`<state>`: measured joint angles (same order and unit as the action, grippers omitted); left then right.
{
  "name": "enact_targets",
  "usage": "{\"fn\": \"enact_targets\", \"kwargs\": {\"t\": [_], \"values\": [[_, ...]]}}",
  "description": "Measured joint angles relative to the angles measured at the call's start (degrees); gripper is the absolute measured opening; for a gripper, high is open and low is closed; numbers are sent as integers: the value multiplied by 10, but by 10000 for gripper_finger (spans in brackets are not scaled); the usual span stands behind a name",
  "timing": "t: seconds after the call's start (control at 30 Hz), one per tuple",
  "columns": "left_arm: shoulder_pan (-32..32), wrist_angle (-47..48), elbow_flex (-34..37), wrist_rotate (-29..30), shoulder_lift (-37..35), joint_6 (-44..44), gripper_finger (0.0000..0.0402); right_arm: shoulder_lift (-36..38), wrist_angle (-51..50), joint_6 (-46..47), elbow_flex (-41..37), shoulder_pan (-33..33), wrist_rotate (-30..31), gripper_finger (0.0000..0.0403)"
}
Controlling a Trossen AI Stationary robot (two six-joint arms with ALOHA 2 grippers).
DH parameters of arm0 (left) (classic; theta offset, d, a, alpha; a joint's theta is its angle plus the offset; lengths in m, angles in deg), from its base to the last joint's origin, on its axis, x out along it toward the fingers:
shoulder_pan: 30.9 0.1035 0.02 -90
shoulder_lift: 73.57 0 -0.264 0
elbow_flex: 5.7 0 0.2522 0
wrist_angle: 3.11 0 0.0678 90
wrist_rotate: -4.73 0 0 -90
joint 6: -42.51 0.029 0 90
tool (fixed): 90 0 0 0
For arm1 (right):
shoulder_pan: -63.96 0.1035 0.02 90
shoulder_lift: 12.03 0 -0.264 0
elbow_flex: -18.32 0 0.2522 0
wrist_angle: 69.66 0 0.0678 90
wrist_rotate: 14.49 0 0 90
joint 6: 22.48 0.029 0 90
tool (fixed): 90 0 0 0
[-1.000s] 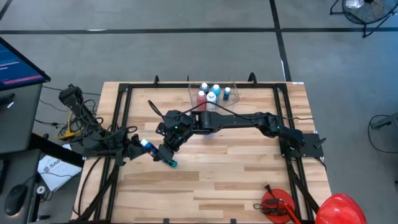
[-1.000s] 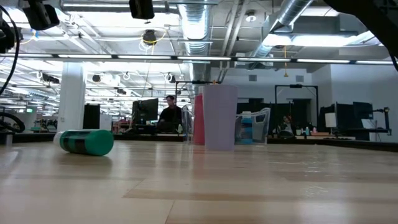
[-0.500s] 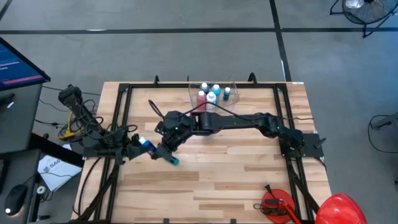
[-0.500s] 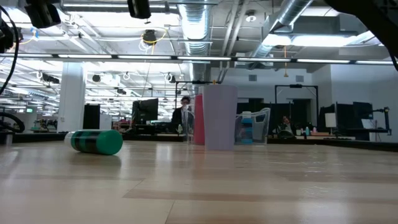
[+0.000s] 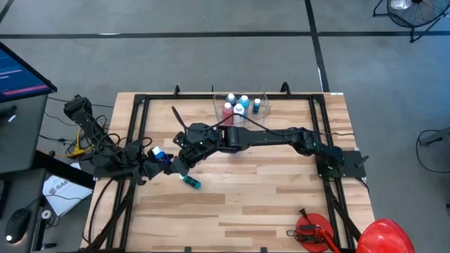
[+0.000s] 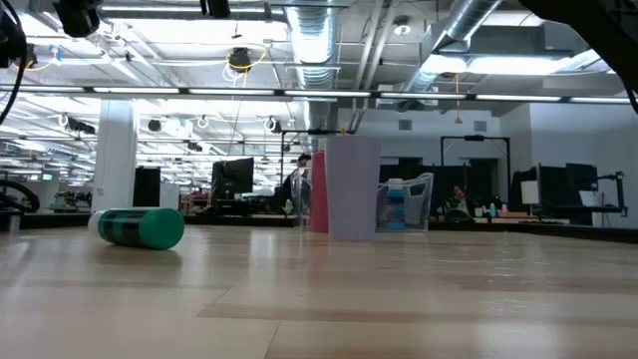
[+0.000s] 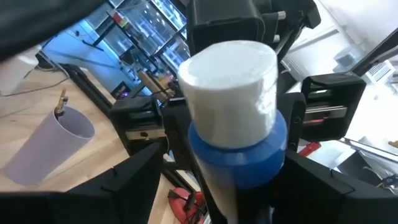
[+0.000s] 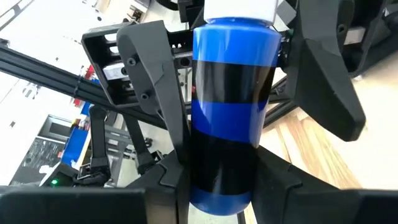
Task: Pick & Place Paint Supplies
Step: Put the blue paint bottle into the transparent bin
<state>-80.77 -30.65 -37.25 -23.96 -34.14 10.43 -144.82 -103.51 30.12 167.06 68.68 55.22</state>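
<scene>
A blue paint bottle point(image 5: 160, 154) with a white cap and a black label is held off the table near its left edge, between both grippers. My left gripper point(image 5: 152, 159) is open around it from the left. My right gripper point(image 5: 176, 163), on its long outstretched arm, is shut on it from the right. A teal bottle point(image 5: 191, 182) lies on its side on the wood just near of them point(image 6: 140, 226). Red, blue and teal bottles stand in the clear tub point(image 5: 216, 105) at the far edge. A thin cable point(image 5: 178, 119) shows beside the right arm. My left gripper is open around the blue bottle's body just below the white cap point(image 7: 239, 155), with the bottle between its two fingers point(image 8: 152, 87), which come level from the table's left. The bottle is lifted clear. My right gripper pinches the bottle's lower body near its base point(image 8: 224, 168) between its two fingers point(image 8: 171, 177), coming from the right, along the bottle.
A purple cup point(image 6: 351, 187) with a brush point(image 7: 60, 102) in it stands mid-table under the right arm. A red tool point(image 5: 313, 232) and a red hard hat point(image 5: 383, 237) sit at the near right corner. Cables hang off the left edge. Bare wood lies near and right.
My left gripper has carried the blue bottle a little toward the far left. My right gripper has moved left after it, off the teal bottle. The teal bottle has rolled slightly one way and back.
</scene>
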Motion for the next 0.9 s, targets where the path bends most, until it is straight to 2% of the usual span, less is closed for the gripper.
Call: {"fn": "enact_targets", "kwargs": {"t": [0.17, 0.33, 0.6, 0.73, 0.9], "values": [[0, -3, 0, 11, 0, 1, 263, 0, 0, 0, 0, 0, 4, 113], [0, -7, 0, 22, 0, 2, 229, 0, -1, 5, 0, -1, 13, 113], [0, -20, 0, 19, 0, -1, 125, 0, -3, -4, 0, -2, 10, 121], [0, -19, 0, -5, 0, 6, 98, 0, -6, -1, 0, -7, -39, 150], [0, -21, 0, -21, -1, 8, 110, 0, -32, 2, 0, -8, -126, 195]]}}
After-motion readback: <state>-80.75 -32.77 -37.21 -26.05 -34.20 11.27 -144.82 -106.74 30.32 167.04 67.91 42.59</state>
